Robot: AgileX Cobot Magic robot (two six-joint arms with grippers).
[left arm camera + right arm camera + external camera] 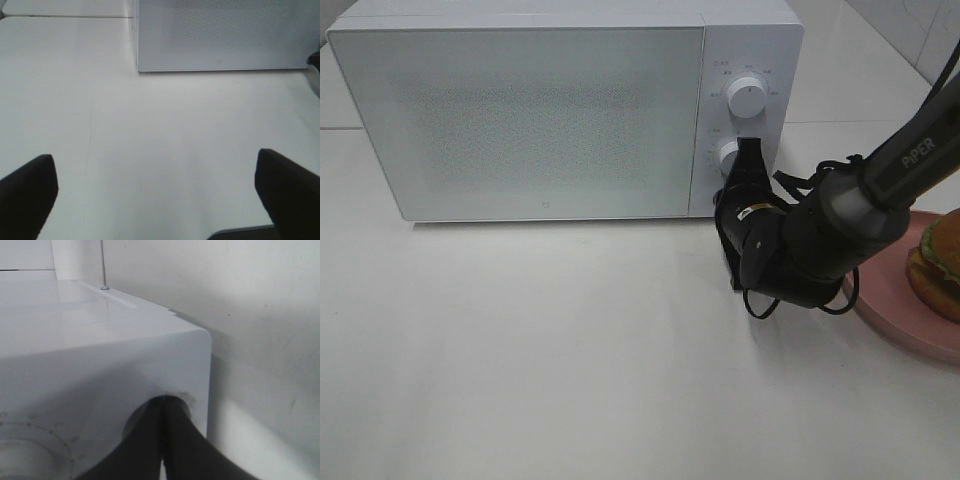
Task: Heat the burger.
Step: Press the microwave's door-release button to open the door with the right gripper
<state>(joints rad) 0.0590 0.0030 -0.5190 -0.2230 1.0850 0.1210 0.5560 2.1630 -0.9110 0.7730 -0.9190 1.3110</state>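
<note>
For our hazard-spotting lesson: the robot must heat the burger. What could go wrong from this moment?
1. The right gripper, shut, is at the lower knob of the closed microwave while the burger sits outside on the pink plate: it might run empty.
2. Shut like that, it may slip off the knob.
3. The right arm is close to the plate and could nudge it.

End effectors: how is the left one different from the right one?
The left end effector is open; the right end effector is shut. The left end effector hangs over the table; the right end effector sits at the microwave's lower knob. Both are black.
</note>
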